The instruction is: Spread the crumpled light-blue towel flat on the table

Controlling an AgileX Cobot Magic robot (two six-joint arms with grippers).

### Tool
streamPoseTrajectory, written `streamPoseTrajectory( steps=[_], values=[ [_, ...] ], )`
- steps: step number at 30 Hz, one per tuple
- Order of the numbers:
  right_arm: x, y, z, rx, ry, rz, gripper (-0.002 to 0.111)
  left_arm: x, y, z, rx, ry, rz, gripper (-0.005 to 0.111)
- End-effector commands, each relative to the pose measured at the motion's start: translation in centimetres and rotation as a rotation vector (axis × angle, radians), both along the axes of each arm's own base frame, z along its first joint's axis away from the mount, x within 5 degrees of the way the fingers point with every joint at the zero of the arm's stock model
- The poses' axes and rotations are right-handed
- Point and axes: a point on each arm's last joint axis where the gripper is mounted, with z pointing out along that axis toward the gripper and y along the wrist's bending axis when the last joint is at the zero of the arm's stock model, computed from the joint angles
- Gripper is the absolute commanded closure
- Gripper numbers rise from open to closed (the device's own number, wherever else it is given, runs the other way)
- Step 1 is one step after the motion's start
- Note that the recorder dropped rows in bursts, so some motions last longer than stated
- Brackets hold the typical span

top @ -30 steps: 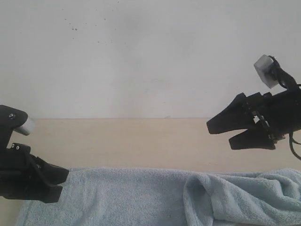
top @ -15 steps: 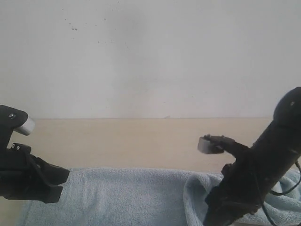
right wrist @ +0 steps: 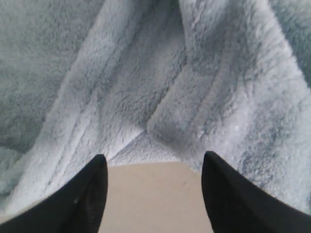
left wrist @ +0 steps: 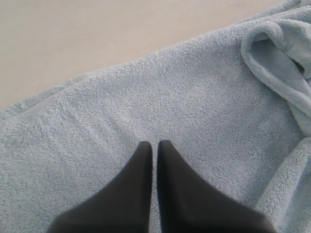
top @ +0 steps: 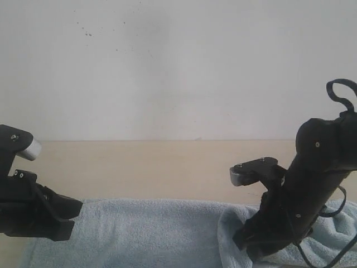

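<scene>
The light-blue towel (top: 156,231) lies along the front of the beige table (top: 156,167). Its left part is flat; its right part is bunched into folds (top: 234,223). My left gripper (top: 70,215) hovers at the towel's left end, shut, with nothing between its fingers; the left wrist view shows it over flat towel (left wrist: 146,97). My right gripper (top: 245,248) is tilted down onto the crumpled right part, and its tips are partly hidden there. In the right wrist view it (right wrist: 154,162) is open, astride bare table (right wrist: 150,194) at a folded towel edge (right wrist: 170,121).
A white-grey wall (top: 178,67) rises behind the table. A strip of bare tabletop runs between the towel and the wall. A black cable (top: 340,89) loops off the right arm.
The right arm swung down from above the table's right side onto the crumpled right part of the towel. The left arm has not moved.
</scene>
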Motion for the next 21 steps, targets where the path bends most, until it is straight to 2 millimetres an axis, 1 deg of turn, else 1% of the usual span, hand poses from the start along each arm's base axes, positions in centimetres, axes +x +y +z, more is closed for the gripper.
streamPoseTrajectory(
  steps=[1,7,12,21],
  values=[
    [0.8,0.1,0.1,0.017,-0.077,-0.036,0.053,-0.2,-0.1,0.1,-0.01,-0.001,-0.004,0.103],
    [1.2,-0.7,-0.7,-0.077,-0.093,-0.072,0.053,-0.2,-0.1,0.1,-0.01,-0.001,-0.004,0.103],
    [1.2,-0.7,-0.7,-0.084,-0.09,-0.084,0.053,-0.2,-0.1,0.1,-0.01,-0.001,-0.004,0.103],
    [0.8,0.3,-0.8,-0.074,-0.093,-0.058,0.053,-0.2,-0.1,0.1,-0.01,-0.001,-0.004,0.103]
  ],
)
